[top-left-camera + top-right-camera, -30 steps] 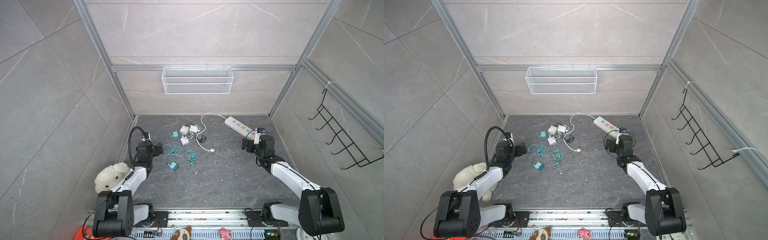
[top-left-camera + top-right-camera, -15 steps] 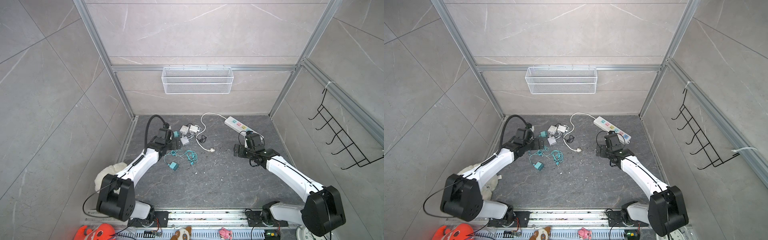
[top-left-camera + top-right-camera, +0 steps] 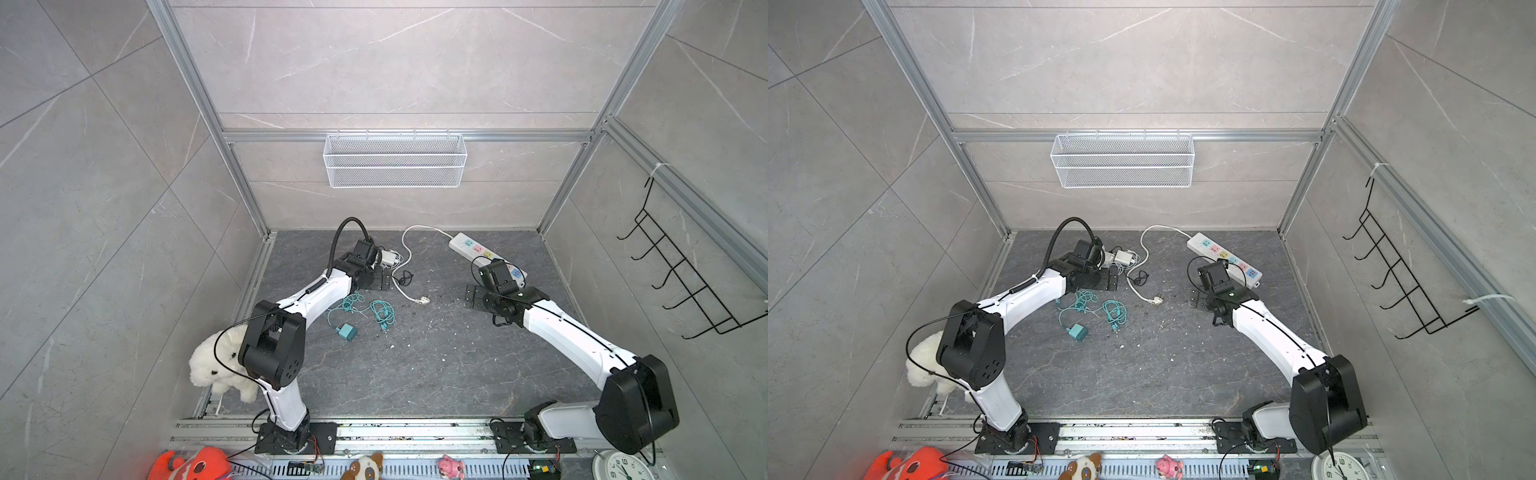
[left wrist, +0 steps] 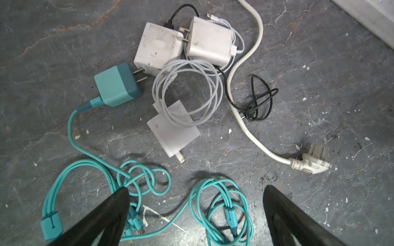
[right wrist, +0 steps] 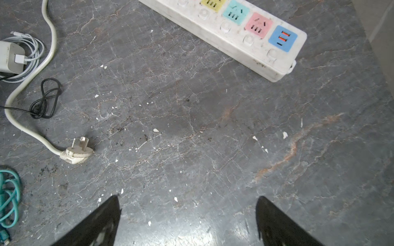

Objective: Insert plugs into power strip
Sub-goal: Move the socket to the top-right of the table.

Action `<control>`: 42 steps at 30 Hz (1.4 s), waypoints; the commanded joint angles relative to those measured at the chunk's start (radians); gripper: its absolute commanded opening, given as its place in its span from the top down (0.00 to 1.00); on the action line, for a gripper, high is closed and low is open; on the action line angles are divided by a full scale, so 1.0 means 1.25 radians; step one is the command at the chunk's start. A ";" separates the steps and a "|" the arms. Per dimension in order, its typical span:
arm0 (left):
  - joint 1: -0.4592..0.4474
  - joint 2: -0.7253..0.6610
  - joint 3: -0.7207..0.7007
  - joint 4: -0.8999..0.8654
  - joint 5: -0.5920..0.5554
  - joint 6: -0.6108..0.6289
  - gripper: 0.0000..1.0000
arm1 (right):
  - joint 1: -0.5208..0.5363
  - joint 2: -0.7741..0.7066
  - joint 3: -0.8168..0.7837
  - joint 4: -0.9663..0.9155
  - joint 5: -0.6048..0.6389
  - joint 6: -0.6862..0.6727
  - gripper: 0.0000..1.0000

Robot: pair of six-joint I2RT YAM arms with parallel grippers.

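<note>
Plugs [image 4: 158, 48] are lying clustered just ahead of left fingers [image 4: 102, 219], wide and empty; power strip [image 5: 234, 32] is lying ahead of right fingers [image 5: 96, 223], also wide, empty.

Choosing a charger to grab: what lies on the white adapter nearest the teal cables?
A coiled white cable overlaps the white adapter; one end is covered, prongs show.

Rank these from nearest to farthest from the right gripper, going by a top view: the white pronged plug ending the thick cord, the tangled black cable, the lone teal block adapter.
1. White pronged plug, on the floor just centre-ward of the right gripper.
2. Tangled black cable, past the plug, toward the back wall.
3. Lone teal block adapter, farthest, beside the left arm.
</note>
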 commanded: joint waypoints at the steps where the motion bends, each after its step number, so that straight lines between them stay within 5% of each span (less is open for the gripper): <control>1: -0.001 0.036 0.047 -0.024 -0.007 0.004 0.00 | 0.001 0.057 0.056 0.007 -0.022 0.017 0.01; 15: 0.006 0.048 0.092 -0.080 -0.035 -0.009 0.00 | -0.094 0.335 0.349 -0.070 -0.175 -0.018 0.01; 32: 0.065 -0.117 -0.059 -0.103 -0.040 -0.041 0.00 | -0.243 0.684 0.816 -0.211 -0.161 -0.020 0.01; 42: 0.089 -0.152 -0.106 -0.103 -0.029 -0.044 0.00 | -0.240 0.767 0.892 -0.175 -0.145 0.016 0.01</control>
